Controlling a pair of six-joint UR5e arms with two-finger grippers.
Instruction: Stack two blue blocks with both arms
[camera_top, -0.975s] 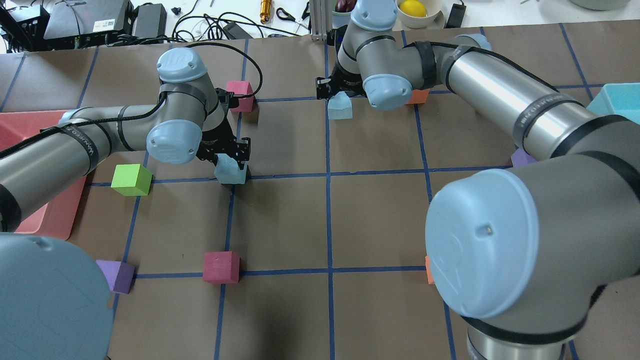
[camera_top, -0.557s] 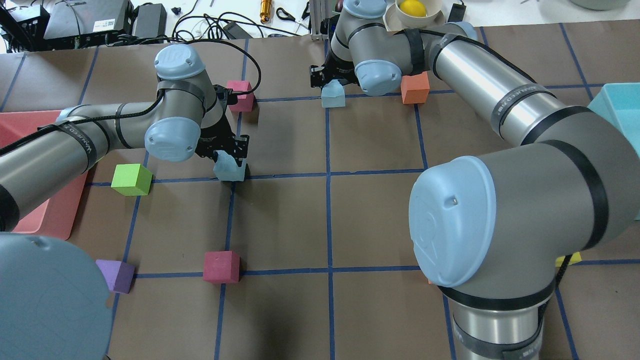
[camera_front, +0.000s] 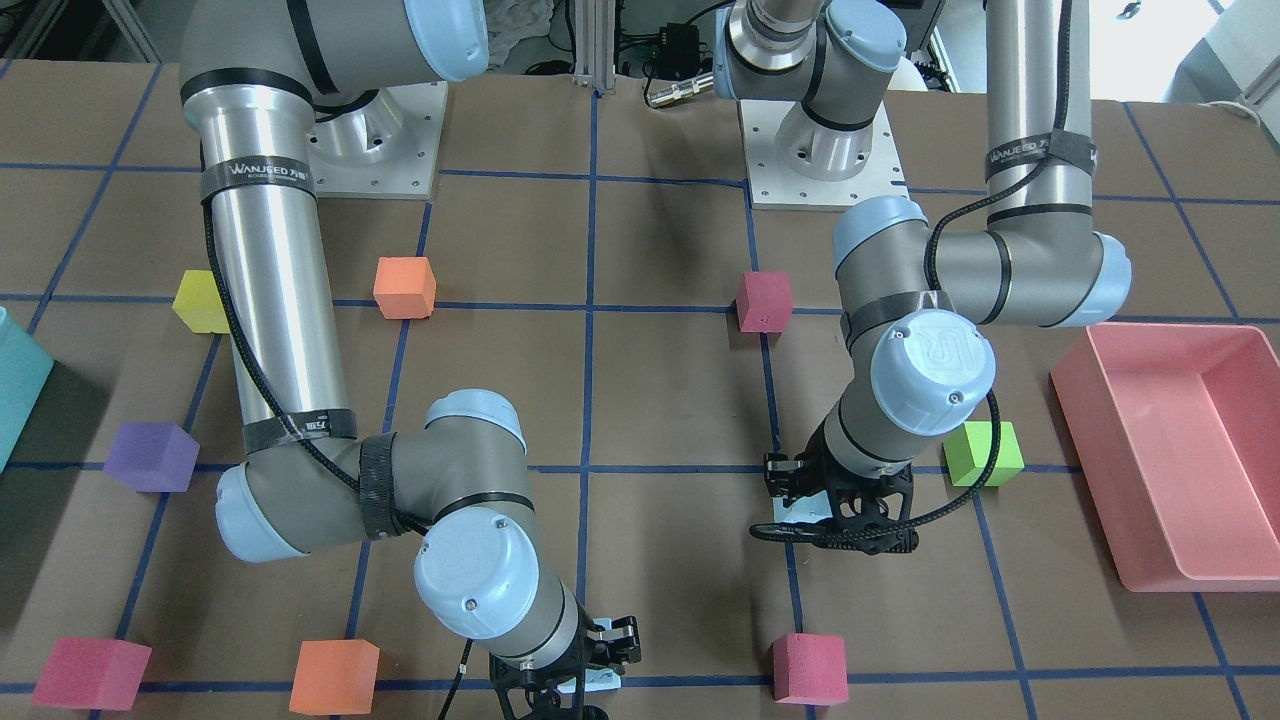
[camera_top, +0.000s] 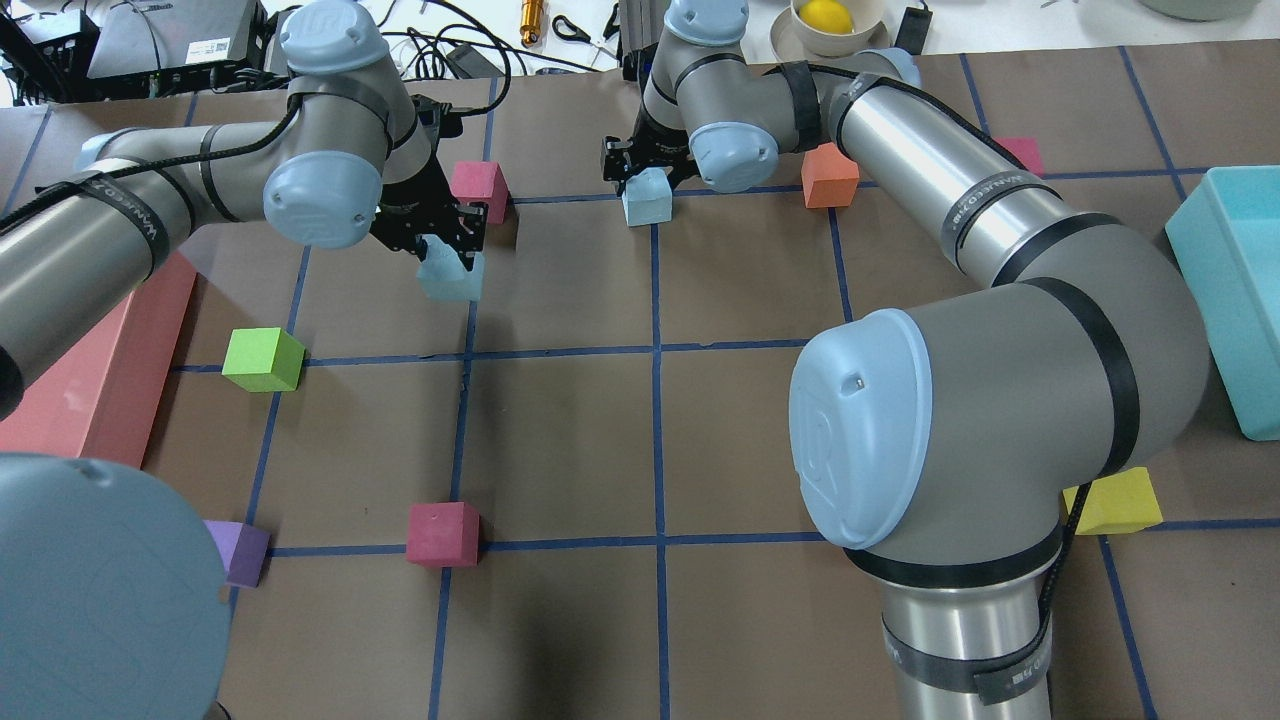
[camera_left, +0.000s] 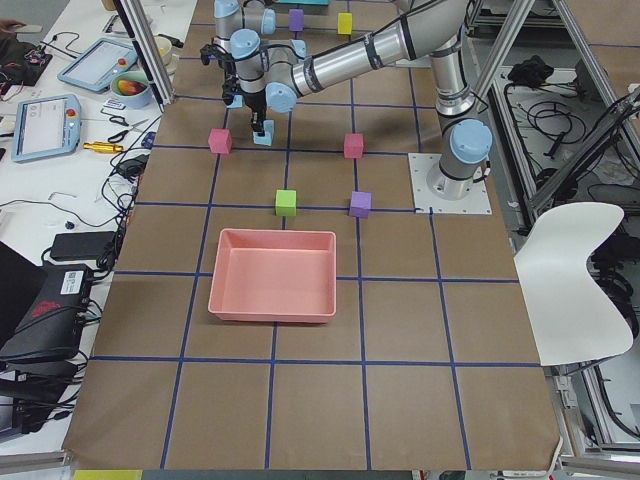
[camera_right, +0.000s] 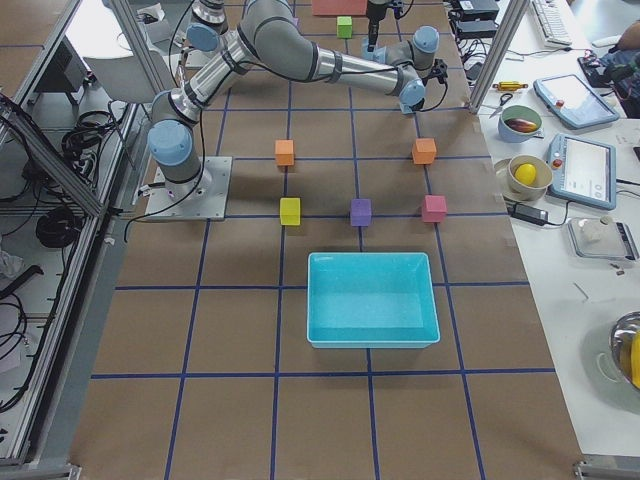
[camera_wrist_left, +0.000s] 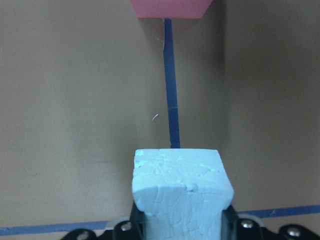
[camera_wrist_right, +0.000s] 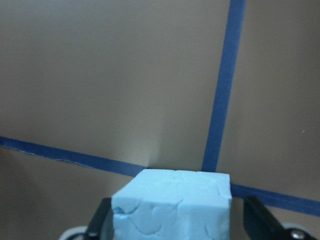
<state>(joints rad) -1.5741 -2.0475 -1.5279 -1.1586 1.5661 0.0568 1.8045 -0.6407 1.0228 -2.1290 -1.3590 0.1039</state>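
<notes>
Evidently, both pickups were complete: the left pincer (camera_top: 447, 243) was clenched on the first blue block (camera_top: 450, 277), and the right pincer (camera_top: 640, 168) was letting go of the second blue block (camera_top: 647, 197). Both blocks were toward the far side of the bench (camera_top: 560, 440), well apart. Bringing them together and stacking remained.

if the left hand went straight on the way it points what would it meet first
Probably the table near a blue tape line; the blue block in the left hand would touch first.
</notes>
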